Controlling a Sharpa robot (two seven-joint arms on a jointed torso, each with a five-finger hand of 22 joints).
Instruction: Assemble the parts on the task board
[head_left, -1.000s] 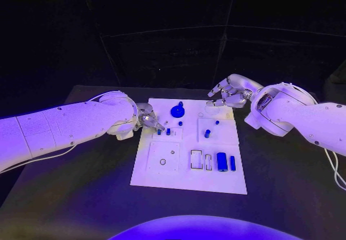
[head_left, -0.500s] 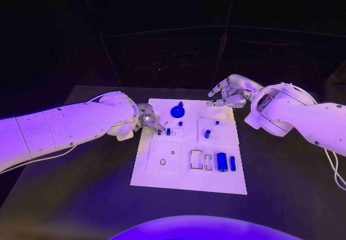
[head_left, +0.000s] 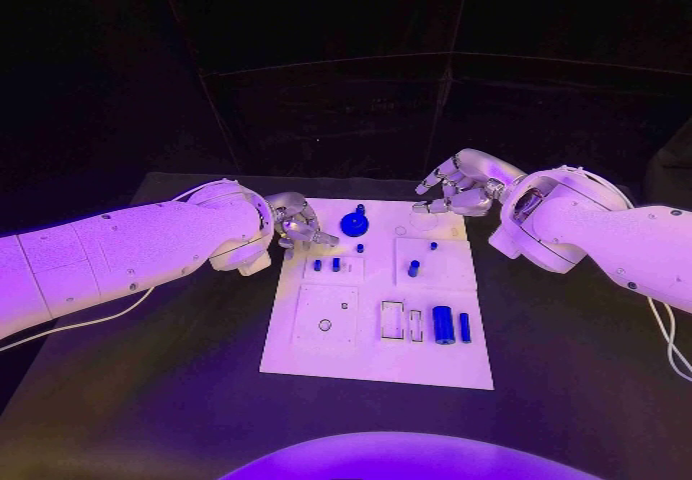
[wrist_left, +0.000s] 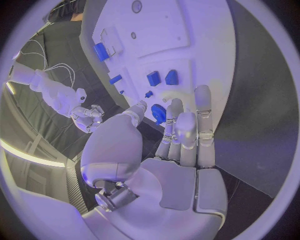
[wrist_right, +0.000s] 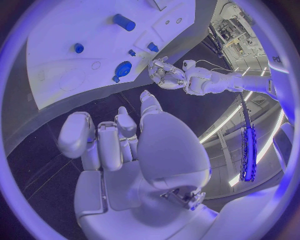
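The white task board (head_left: 378, 362) lies in the middle of the table. On it are a round blue part (head_left: 355, 222), two small blue pegs (head_left: 326, 265) side by side, another peg (head_left: 414, 267) and two blue cylinders (head_left: 451, 325) near the right edge. My left hand (head_left: 297, 222) hovers at the board's far left edge beside the round part, fingers extended and holding nothing. The left wrist view shows its fingers (wrist_left: 186, 131) beside the round part (wrist_left: 159, 113). My right hand (head_left: 459, 185) hangs over the board's far right corner, fingers loosely curled and apart, empty.
The black table (head_left: 173, 380) surrounds the board on all sides. Empty slots (head_left: 392, 319) and a square plate with a hole (head_left: 327, 318) are on the near half of the board. The right wrist view shows the board (wrist_right: 56, 35) and the left hand (wrist_right: 166, 74) beyond it.
My left hand has drawn back from the two small pegs toward the board's far left edge. The right hand has not moved.
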